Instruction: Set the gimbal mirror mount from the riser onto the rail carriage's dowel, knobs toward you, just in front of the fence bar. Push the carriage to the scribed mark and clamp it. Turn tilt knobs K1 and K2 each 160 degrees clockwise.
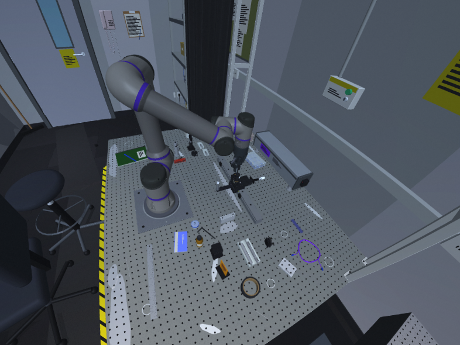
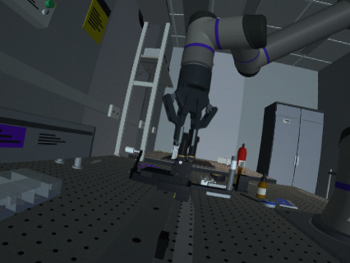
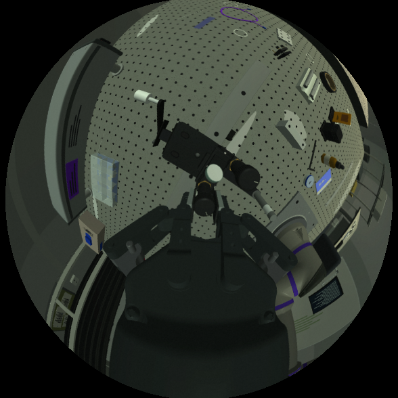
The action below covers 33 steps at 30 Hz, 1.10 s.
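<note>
In the middle of the breadboard table the black gimbal mirror mount (image 1: 236,182) (image 3: 193,148) sits on the rail carriage (image 2: 172,177), on the grey rail (image 1: 248,205). Two dark tilt knobs stick out of the mount. My gripper (image 3: 206,202) (image 2: 185,153) comes down from above and is open around the nearer tilt knob (image 3: 205,200). The other tilt knob (image 3: 247,174) lies just beside it. A white dowel top (image 3: 214,172) shows between the knobs. A black clamp lever with a white handle (image 3: 145,97) (image 1: 260,179) juts from the far side of the carriage.
The long fence bar (image 1: 224,181) runs close beside the rail. A grey instrument box (image 1: 283,159) stands along the table's far side, and a clear compartment tray (image 3: 104,178) lies near it. My arm's base (image 1: 159,193) is on the table's left. Small parts lie scattered on the near half.
</note>
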Motion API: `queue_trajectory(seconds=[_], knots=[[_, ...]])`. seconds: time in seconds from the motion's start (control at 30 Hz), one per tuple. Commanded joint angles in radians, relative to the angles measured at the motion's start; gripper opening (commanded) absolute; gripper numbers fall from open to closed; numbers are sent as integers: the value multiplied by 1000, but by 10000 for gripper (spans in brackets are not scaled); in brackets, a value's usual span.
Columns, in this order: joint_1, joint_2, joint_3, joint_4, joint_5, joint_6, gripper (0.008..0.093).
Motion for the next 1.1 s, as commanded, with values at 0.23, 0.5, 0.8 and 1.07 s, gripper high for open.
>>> queue_trajectory(seconds=[0.23,0.5,0.8,1.07], knots=[[0,0,0,0,0,83,80],[0,0,0,0,0,126,80],[0,0,0,0,0,140,80],[0,0,0,0,0,141,80]])
